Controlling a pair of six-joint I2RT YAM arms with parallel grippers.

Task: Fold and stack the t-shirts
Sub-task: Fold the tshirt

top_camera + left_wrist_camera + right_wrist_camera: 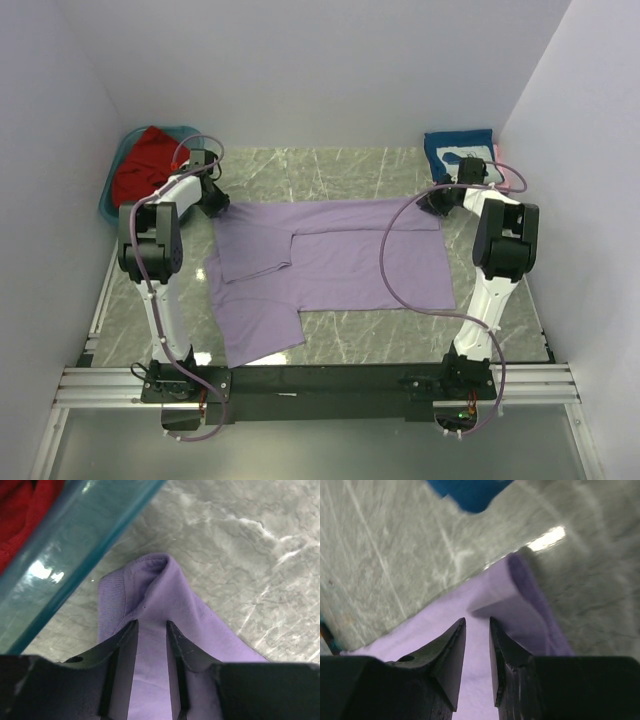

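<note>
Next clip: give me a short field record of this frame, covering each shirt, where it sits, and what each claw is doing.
lavender t-shirt: spread on table, partly folded
left claw: at the shirt's far left corner, fingers parted over the cloth
right claw: at the far right corner, jaws narrow over cloth, grip unclear
red t-shirt: in teal tub, far left
navy t-shirt: folded, far right
pink t-shirt: edge showing beside the navy one

Bright, even light falls from above with soft shadows — white glare spots the teal tub (45, 572) and the marble table (547, 537), and the right wrist view blurs.
</note>
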